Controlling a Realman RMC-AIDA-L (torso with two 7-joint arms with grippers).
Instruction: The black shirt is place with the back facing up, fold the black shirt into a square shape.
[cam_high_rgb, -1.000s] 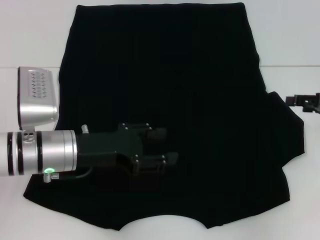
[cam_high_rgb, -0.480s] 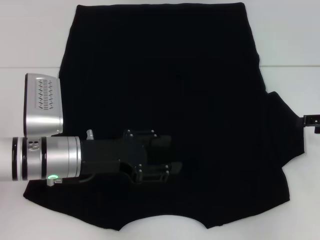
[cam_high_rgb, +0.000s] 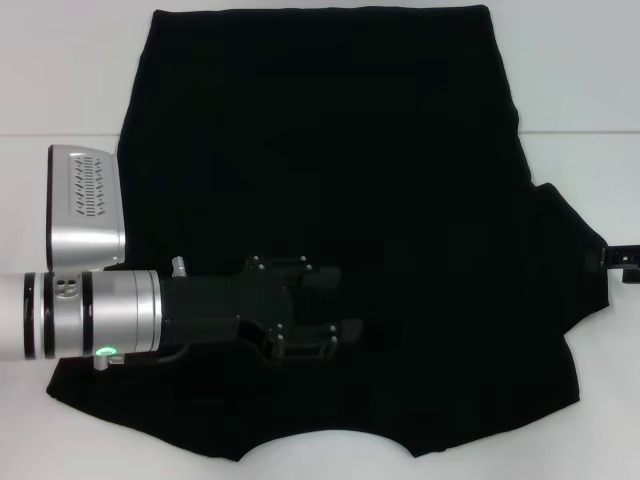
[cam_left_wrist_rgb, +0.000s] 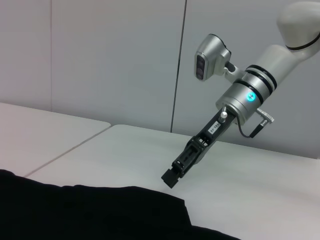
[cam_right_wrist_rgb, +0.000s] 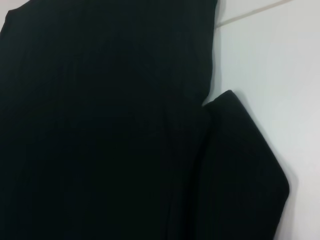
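The black shirt (cam_high_rgb: 340, 200) is lying spread flat on the white table (cam_high_rgb: 60, 90), its curved neckline at the near edge and its hem at the far edge. The left gripper (cam_high_rgb: 335, 305) is reaching in from the robot's left, low over the near-left part of the cloth, with the fabric running out beyond its tips, to the far side of it and to the near side of it. Its fingers are spread and not pinching cloth, though black is lying against black there.

The right gripper (cam_left_wrist_rgb: 170, 177) is sitting just beyond the shirt's right sleeve (cam_high_rgb: 570, 255), its tip pointing down toward the table and apart from the fabric in the left wrist view; whether its fingers are spread or pressed together cannot be told. In the right wrist view the sleeve (cam_right_wrist_rgb: 240, 165) is lying on that gripper's inner side, flat and unfolded.

By the look of it, the folding is at an early stage: the left side seems already brought inward, as no left sleeve is showing, while the right sleeve is sticking out. The next move probably calls for taking the right sleeve edge and carrying it inward over the body, keeping the cloth flat.
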